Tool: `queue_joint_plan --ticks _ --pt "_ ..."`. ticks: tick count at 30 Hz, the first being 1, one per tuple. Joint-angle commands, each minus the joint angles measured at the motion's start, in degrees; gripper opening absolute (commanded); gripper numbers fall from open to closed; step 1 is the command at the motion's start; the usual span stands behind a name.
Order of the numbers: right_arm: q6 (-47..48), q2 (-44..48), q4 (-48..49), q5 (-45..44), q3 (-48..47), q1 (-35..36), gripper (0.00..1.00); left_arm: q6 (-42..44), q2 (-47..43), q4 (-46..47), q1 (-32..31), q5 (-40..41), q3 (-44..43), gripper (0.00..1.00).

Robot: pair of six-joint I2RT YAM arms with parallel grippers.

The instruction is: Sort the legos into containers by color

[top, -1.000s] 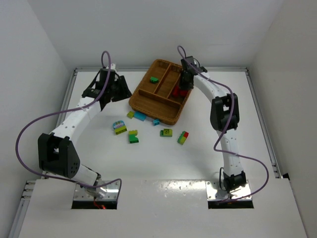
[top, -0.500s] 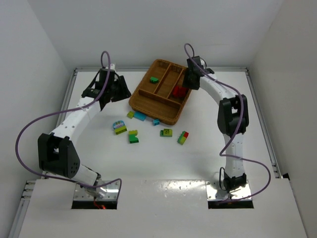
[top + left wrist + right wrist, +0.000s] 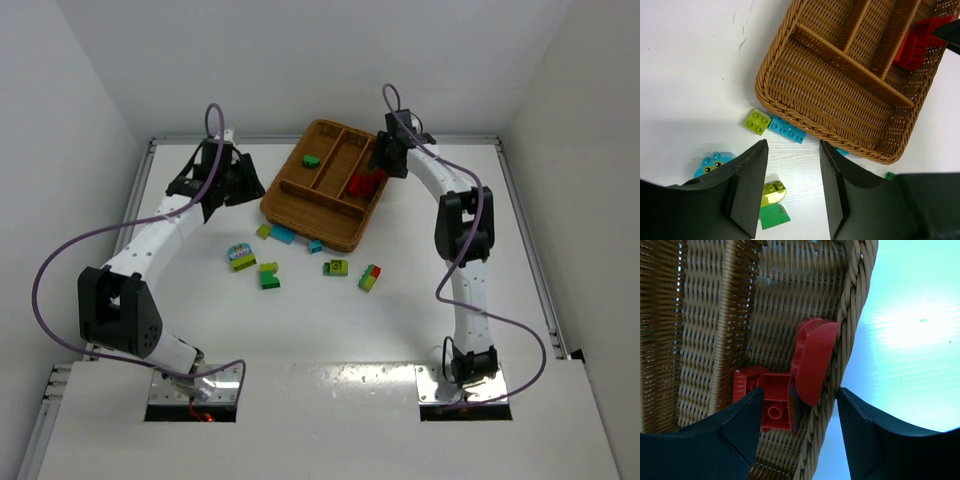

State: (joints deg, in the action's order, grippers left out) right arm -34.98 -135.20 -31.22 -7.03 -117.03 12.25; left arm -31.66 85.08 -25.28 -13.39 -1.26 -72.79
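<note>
The brown wicker tray [image 3: 300, 222] stands at the back centre. Its right compartment holds red legos [image 3: 365, 184] and its left one a green lego [image 3: 311, 160]. My right gripper [image 3: 385, 160] hangs open just over that right compartment's outer wall. In the right wrist view the red legos [image 3: 810, 360] lie loose below the open right gripper [image 3: 800, 410]. My left gripper [image 3: 225, 190] hovers open and empty left of the tray. In its wrist view, the left gripper [image 3: 792, 170] is above bare table near a lime brick [image 3: 758, 121] and a blue brick [image 3: 787, 130].
Loose legos lie in front of the tray: a blue-and-lime figure [image 3: 239, 257], a lime-on-green stack [image 3: 269, 275], a small blue piece [image 3: 315, 246], a green brick [image 3: 336, 267] and a red-and-green pair [image 3: 369, 277]. White walls enclose the table.
My right gripper opened, left a red lego in the tray's right compartment, and drew back toward the tray's far right edge. The left arm has not moved.
</note>
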Motion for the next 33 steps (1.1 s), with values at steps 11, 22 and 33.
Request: queue_joint_plan --ticks 11,22,33 --pt "-0.26 -0.77 4.15 3.18 -3.11 1.46 0.57 0.11 0.44 0.14 1.87 -3.31 0.11 0.51" --pt "-0.26 3.45 5.9 -1.94 3.04 1.99 0.57 0.11 -0.7 0.14 1.87 -2.17 0.72 0.51" --pt "0.97 5.56 5.73 -15.28 3.39 5.77 0.57 0.11 -1.23 0.14 1.87 -2.17 1.25 0.51"
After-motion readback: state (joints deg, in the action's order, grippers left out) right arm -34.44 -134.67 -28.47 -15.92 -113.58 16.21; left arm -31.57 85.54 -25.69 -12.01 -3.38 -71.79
